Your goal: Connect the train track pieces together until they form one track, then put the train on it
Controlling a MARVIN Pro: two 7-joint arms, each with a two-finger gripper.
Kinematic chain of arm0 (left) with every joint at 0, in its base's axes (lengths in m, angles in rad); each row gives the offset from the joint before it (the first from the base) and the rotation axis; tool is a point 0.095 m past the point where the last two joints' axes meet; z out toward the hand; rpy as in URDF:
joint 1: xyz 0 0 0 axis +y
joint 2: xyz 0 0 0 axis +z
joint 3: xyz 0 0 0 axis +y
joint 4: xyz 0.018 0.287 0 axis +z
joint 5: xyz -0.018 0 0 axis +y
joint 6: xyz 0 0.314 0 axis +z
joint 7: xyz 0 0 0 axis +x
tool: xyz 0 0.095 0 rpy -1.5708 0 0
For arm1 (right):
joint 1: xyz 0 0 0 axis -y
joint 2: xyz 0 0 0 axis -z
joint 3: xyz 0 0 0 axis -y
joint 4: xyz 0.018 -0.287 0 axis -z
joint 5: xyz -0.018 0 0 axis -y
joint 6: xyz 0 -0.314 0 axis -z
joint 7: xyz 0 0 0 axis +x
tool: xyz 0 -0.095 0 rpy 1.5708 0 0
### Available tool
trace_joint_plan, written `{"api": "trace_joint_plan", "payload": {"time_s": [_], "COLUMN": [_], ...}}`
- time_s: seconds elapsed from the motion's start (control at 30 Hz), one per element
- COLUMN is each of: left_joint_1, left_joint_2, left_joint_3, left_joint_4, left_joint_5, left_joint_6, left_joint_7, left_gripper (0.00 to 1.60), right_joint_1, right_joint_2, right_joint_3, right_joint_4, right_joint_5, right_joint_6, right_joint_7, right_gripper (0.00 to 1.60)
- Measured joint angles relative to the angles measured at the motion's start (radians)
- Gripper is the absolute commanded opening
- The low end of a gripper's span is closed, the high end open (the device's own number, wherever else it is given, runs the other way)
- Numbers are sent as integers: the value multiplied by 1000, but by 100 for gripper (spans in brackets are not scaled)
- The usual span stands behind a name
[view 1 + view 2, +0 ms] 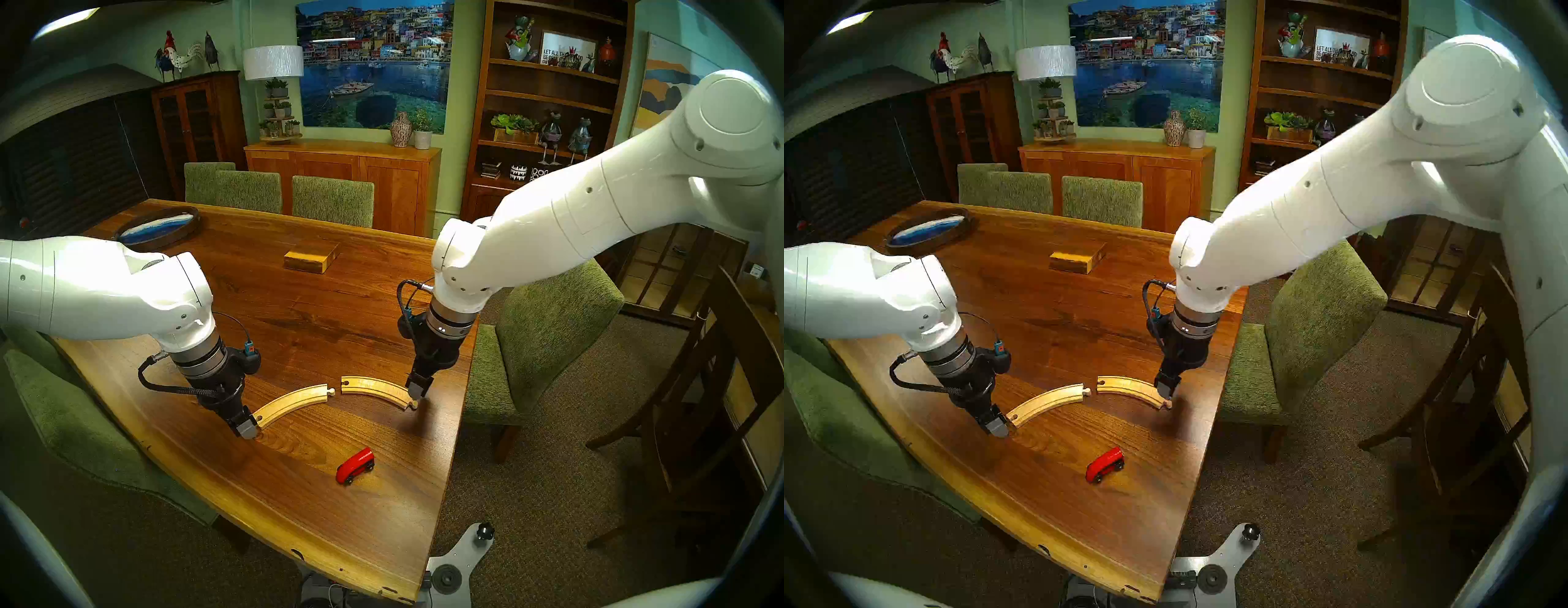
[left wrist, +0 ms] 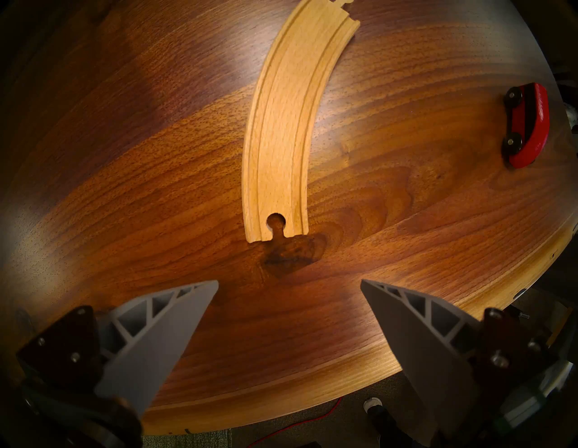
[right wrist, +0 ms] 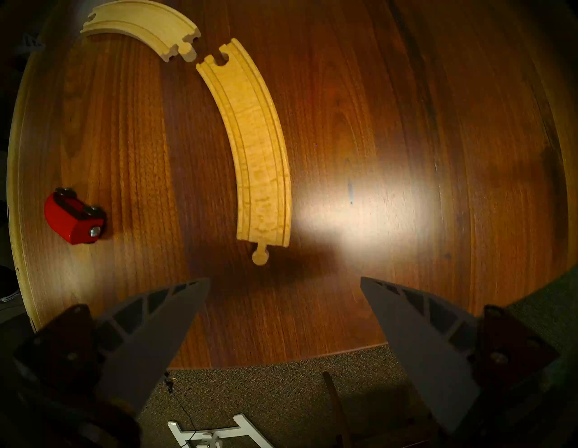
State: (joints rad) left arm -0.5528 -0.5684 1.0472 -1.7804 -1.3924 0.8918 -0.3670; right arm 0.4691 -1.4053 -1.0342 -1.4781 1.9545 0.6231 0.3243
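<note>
Left gripper spread wide, empty, above table; right gripper likewise.

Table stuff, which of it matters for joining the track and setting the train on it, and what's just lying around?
Belongs to the job:
- left track piece
- right track piece
- red train

Just lying about:
- rectangular wooden block
- round tray with a blue inside
</note>
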Motion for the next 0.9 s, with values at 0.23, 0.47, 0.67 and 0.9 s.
{"api": "trace_joint_plan", "payload": {"time_s": [0.23,0.47,0.67,0.9], "left_joint_1": [0,0,0,0], "left_joint_2": [0,0,0,0], "left_joint_3": [0,0,0,0], "left_joint_4": [0,0,0,0], "left_joint_5": [0,0,0,0], "left_joint_6": [0,0,0,0], "left_joint_7": [0,0,0,0], "left_gripper": [160,160,160,160], "right_joint_1": [-47,-74,-87,-95], "right_joint_2": [-39,-67,-88,-109], "right_joint_3": [17,25,25,22], "right_joint_4": [44,74,95,111], "right_joint_5": [14,19,24,40], "right_joint_6": [0,0,4,20], "right_joint_7": [7,15,18,-8], "right_gripper": [160,160,160,160]}}
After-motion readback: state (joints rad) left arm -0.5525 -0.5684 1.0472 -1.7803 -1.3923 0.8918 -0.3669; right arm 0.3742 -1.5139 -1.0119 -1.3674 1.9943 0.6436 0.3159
